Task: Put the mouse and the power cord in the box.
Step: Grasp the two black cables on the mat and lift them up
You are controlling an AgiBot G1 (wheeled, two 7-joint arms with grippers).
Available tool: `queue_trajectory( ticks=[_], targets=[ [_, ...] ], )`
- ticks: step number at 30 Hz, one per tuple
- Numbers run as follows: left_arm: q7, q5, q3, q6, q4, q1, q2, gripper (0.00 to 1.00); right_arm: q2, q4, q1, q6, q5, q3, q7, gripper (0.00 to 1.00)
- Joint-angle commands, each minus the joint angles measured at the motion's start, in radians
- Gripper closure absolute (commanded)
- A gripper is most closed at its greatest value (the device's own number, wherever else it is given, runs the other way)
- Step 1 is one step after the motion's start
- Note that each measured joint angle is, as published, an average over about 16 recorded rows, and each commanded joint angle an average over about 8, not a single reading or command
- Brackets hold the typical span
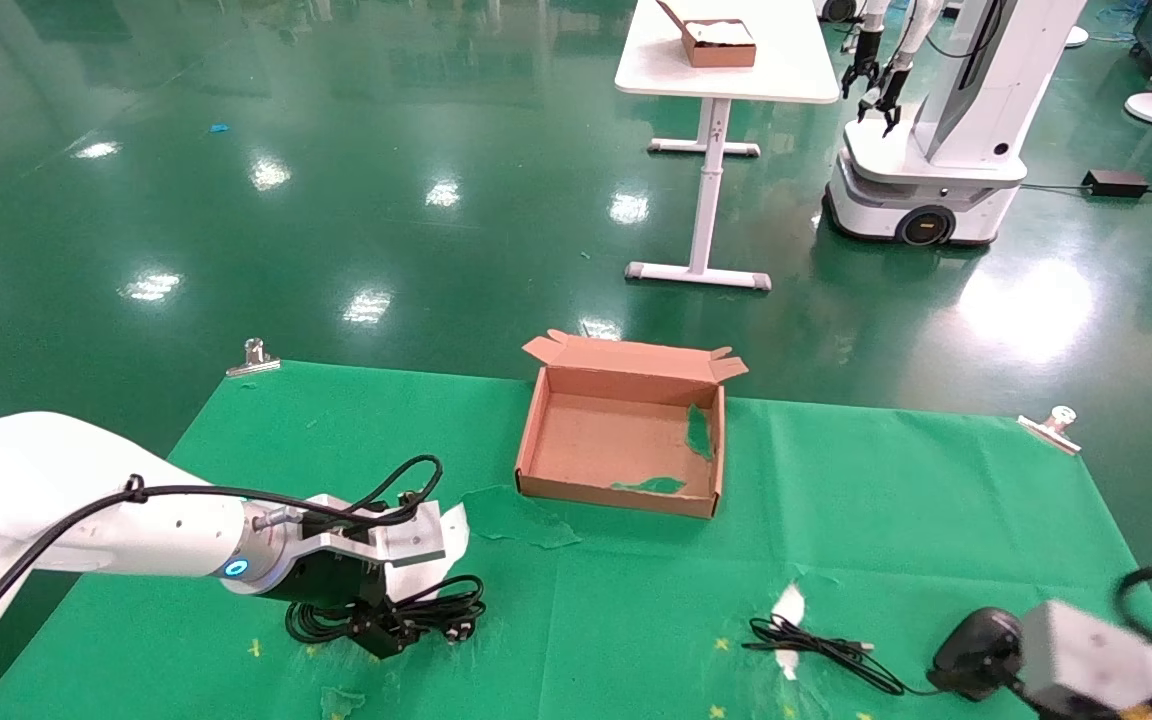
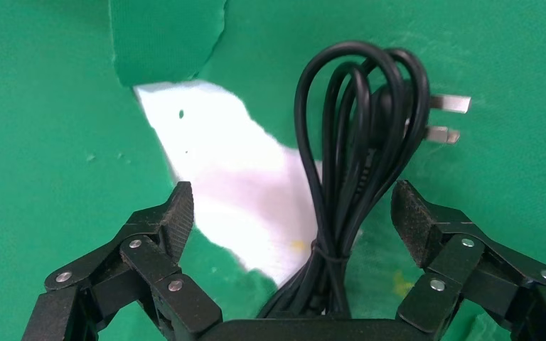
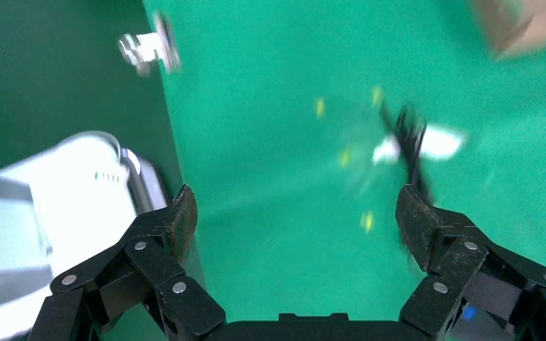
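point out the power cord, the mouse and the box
power cord point(image 2: 341, 185), left wrist view, on the bundled loops between the open left tool's pads
mouse point(image 1: 976, 640), head view, on its black body
box point(image 1: 616, 495), head view, on its near wall

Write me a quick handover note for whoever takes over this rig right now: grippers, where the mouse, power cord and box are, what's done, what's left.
Left gripper: open, low over the power cord, fingers either side of the bundle, not closed.
Right gripper: open, empty, at the mat's near right corner.
Mouse: on the mat beside the right arm, its wire trailing left.
Box: open, far centre of the mat, holds neither item.
Done: nothing boxed.
Left: grasp and box the cord, then the mouse.
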Motion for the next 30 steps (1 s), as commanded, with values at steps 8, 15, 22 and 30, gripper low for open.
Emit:
queue_trajectory(
  ticks=[8, 15, 22, 30],
  targets=[
    [0.052, -0.023, -0.01, -0.001, 0.048, -0.011, -0.002, 0.0, -0.151, -0.07, 0.026, 0.14, -0.275, -0.083, 0.069, 0.0],
    [0.089, -0.036, -0.015, 0.0, 0.08, -0.018, 0.0, 0.0, -0.244, -0.25, 0.068, 0.187, -0.348, -0.112, 0.011, 0.0],
    [0.105, -0.02, -0.006, -0.014, 0.113, -0.025, 0.015, 0.0, -0.301, -0.416, 0.093, 0.208, -0.345, -0.119, -0.1, 0.0],
    [0.131, -0.028, -0.008, -0.016, 0.141, -0.032, 0.022, 0.0, -0.377, -0.572, 0.144, 0.236, -0.336, -0.12, -0.228, 0.0]
  ],
)
